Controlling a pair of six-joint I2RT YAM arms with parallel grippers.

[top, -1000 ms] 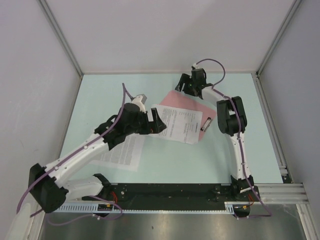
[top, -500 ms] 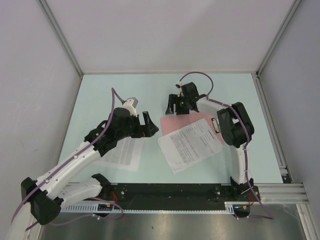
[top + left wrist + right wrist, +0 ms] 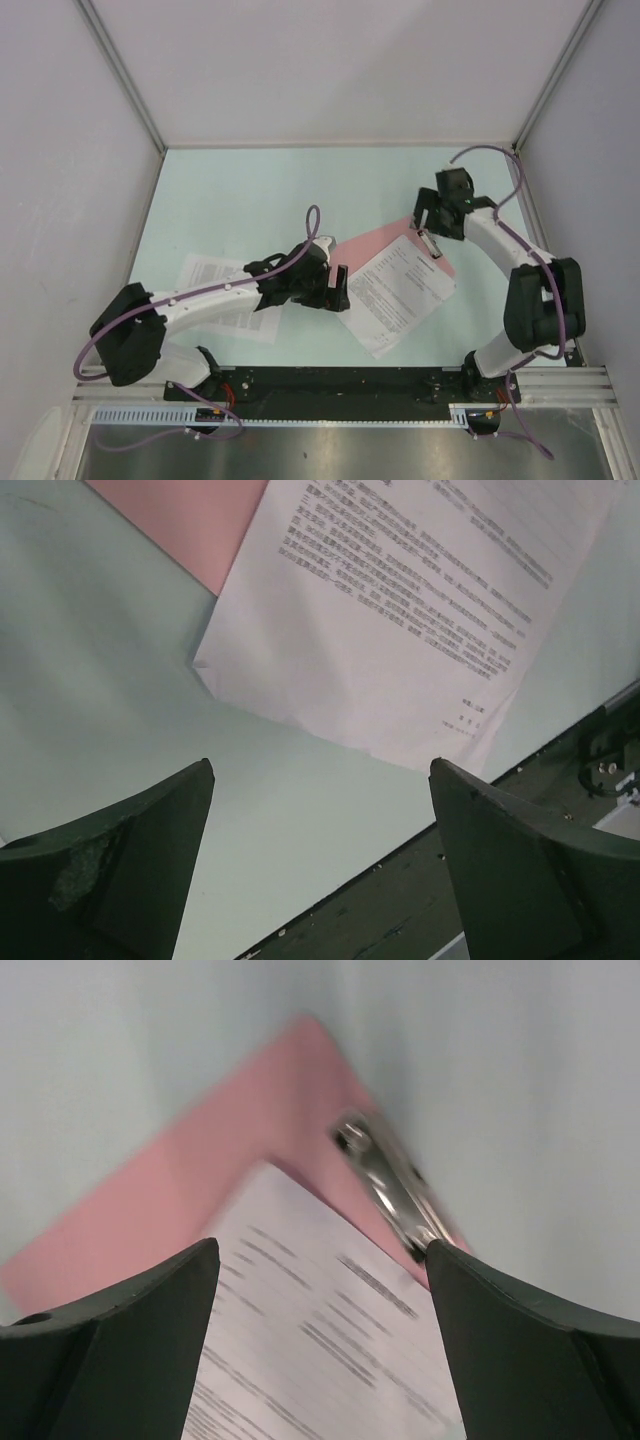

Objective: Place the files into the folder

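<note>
The pink folder [image 3: 380, 243] lies at the table's middle right, its metal clip [image 3: 430, 246] on the right short edge. One white printed file [image 3: 402, 292] lies askew on it, overhanging the near edge. A second file [image 3: 205, 273] lies at the left, partly under the left arm. My left gripper [image 3: 342, 290] is open and empty, just left of the first file's corner; the left wrist view shows that file [image 3: 400, 630] and the folder [image 3: 190, 520] ahead of it [image 3: 320, 770]. My right gripper [image 3: 432, 222] is open and empty above the clip [image 3: 390, 1185], the folder [image 3: 200, 1160] and the file [image 3: 320, 1350].
Grey walls with metal corner posts [image 3: 120, 75] close off the back and sides. A black rail [image 3: 340, 385] runs along the table's near edge and shows in the left wrist view [image 3: 560, 780].
The folder and its file slid a little to the right and turned counterclockwise. My left gripper moved nearer and right, to the file's left corner. My right gripper swung right, to above the clip.
</note>
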